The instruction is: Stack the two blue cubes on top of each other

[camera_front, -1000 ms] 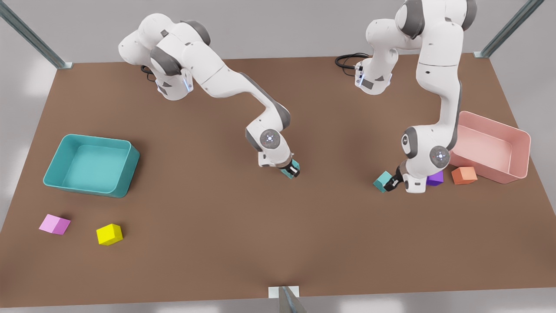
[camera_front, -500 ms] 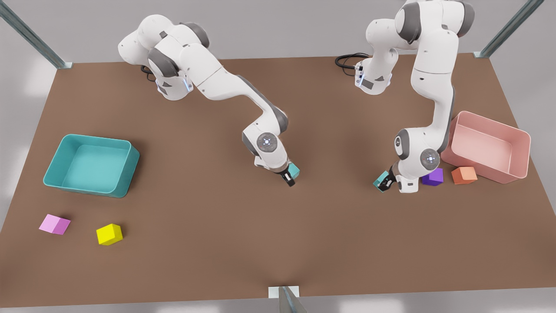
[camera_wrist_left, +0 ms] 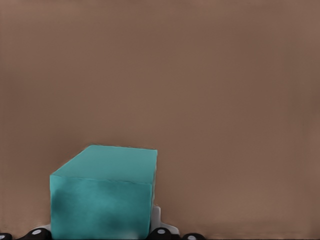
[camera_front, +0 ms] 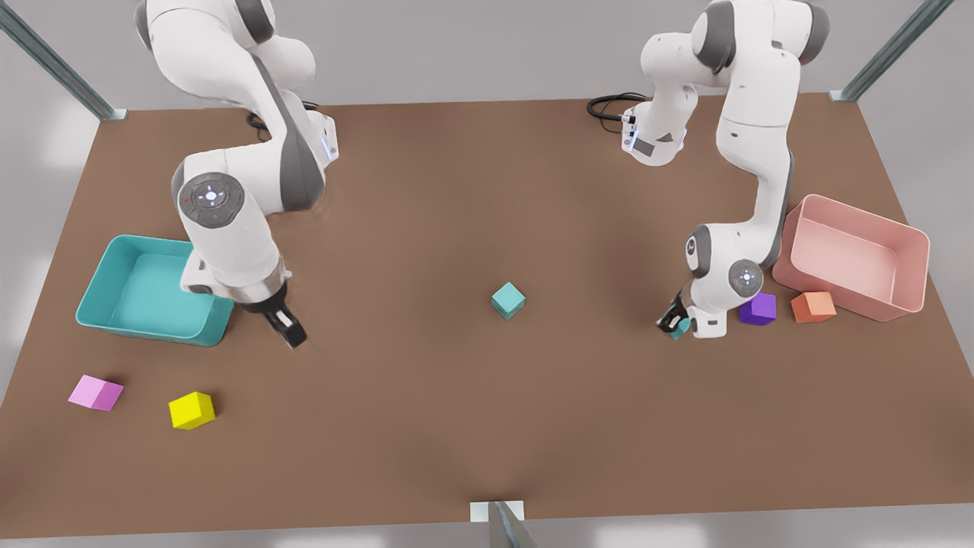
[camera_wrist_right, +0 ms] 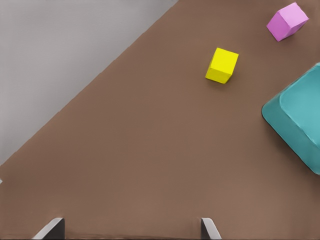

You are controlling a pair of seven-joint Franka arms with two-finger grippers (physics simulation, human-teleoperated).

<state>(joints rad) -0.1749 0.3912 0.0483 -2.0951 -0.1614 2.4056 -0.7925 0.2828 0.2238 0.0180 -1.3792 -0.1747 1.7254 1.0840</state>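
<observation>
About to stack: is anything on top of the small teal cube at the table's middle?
Nothing: the small teal cube sits alone, top bare. Its underside is hidden. The left pincer grips the other teal cube.

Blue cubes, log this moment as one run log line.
left gripper: shut on blue cube | right gripper: open, beside teal bin | second blue cube: free, mid-table | unstacked

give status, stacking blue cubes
Left end effector shut on a blue cube near purple cube. Right end effector open, by teal bin. Other blue cube mid-table, free.
</observation>
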